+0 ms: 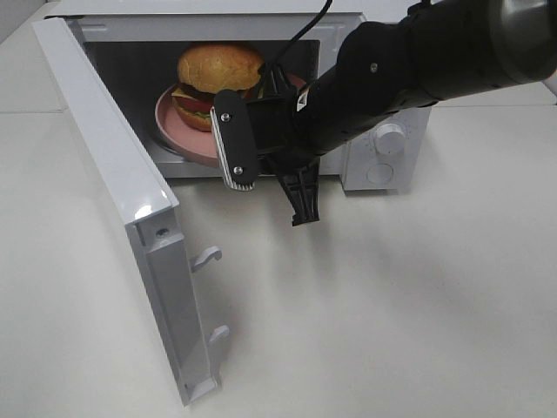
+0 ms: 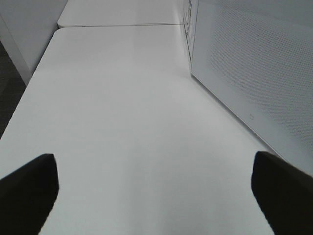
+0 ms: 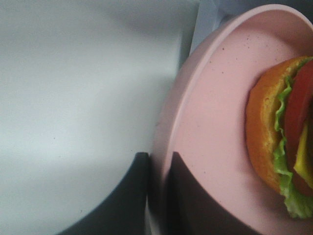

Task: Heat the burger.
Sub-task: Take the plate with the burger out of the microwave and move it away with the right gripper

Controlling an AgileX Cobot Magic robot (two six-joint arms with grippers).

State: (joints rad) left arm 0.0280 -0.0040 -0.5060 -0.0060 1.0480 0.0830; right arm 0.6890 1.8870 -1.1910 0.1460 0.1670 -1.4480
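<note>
White tabletop lot: found burger on pink plate inside microwave with door open, noted right gripper pinched shut on plate rim, left gripper spread wide and empty; judged loading nearly done, with release, door-closing and heating outstanding.
</note>
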